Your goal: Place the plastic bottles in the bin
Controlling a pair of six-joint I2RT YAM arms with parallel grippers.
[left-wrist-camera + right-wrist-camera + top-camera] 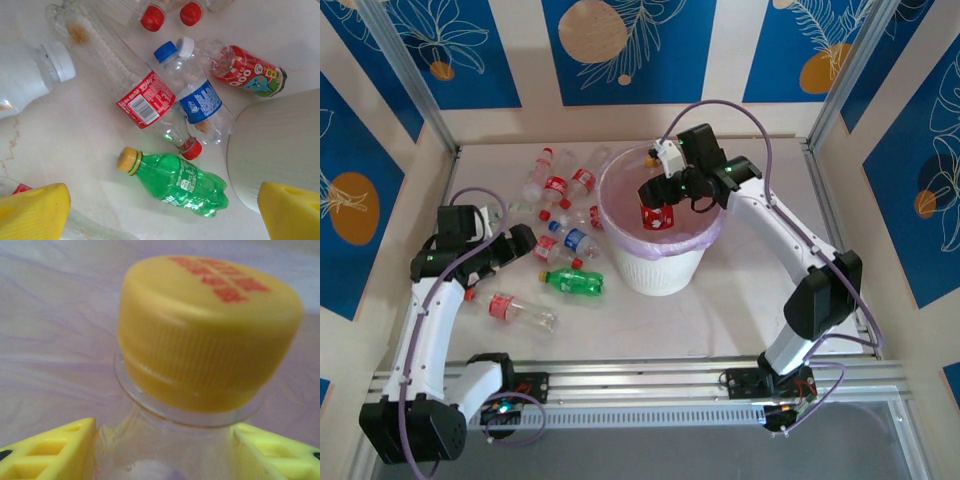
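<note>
Top external view: loose plastic bottles [565,215] lie left of the bin [660,270]; right gripper [665,192] clasps a yellow-capped bottle [210,330] above it; left gripper [528,245] spread wide, empty.

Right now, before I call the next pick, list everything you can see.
bin: one, white, pink liner, table centre
held bottle: one, clear, red label, yellow cap, above bin
green bottle: one, yellow cap, left of bin
blue-label bottle: one, clear, left of bin
other bottles: about seven, clear, mostly red labels, left of bin, overlapping
table: one, pale
left gripper: yellow fingers, open over other bottles
right gripper: yellow fingers, shut on held bottle
</note>
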